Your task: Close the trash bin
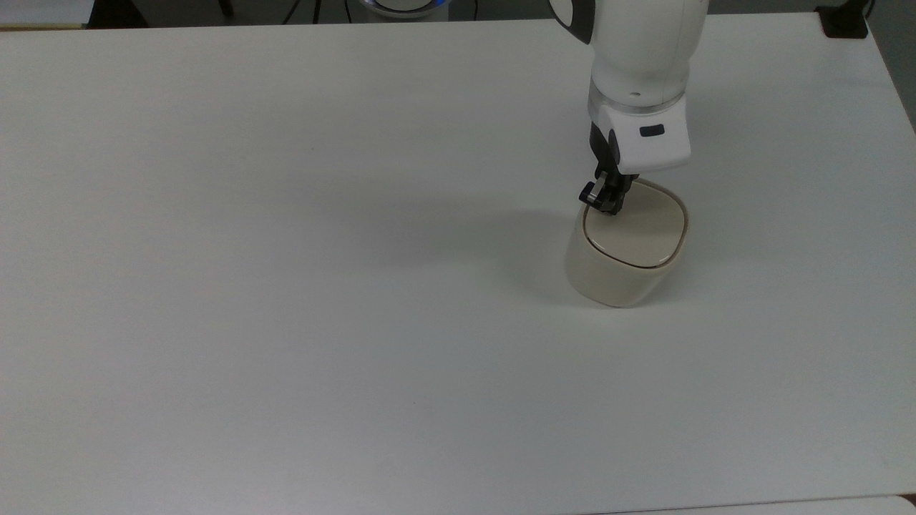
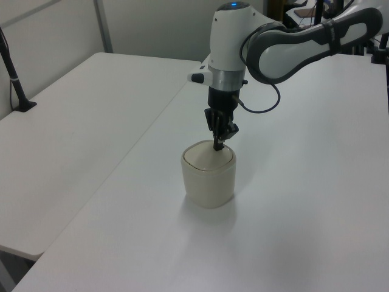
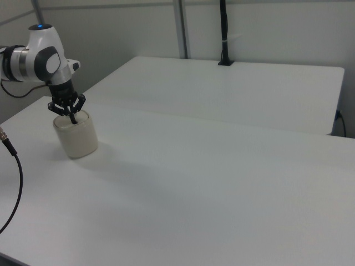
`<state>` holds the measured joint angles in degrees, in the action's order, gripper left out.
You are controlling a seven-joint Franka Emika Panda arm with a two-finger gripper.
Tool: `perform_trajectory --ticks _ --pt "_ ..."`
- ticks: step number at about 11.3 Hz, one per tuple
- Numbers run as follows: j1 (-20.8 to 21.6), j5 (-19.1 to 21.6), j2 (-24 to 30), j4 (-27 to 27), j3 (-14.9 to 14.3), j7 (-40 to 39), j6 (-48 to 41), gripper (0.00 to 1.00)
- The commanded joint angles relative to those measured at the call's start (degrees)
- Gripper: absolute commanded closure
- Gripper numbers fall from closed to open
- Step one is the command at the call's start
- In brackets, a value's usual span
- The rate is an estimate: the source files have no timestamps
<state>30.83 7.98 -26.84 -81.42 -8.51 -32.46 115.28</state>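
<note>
White and matte, the tabletop spreads wide and smooth, a second white table standing just beside it in the left view. On the top view's right side sits the trash bin, a cream-beige plastic tub with rounded-square walls and a flat lid lying level in its rim, so the bin is closed. Directly above its far corner the arm drops nearly straight down, its glossy white wrist vertical and a grey-and-white link reaching away behind it. The black claw points downward with its fingers drawn together, clenched on nothing, tips pressing the lid's edge. A dark pole rises from the far table in the right view.
</note>
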Motion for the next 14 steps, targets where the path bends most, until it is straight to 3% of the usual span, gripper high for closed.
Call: perform_trajectory --ticks 1,7,12,14 --pt "0.54 -0.42 -0.32 -1.11 -0.46 -1.20 -0.49 1.00" --pt "0.72 -0.34 -1.21 -1.20 -0.46 -0.94 -0.93 1.00" --pt "-2.08 0.28 7.83 -0.67 -0.81 2.12 -5.75 1.00" --pt "-4.45 -0.33 10.21 -0.67 -0.90 7.21 -8.91 0.87"
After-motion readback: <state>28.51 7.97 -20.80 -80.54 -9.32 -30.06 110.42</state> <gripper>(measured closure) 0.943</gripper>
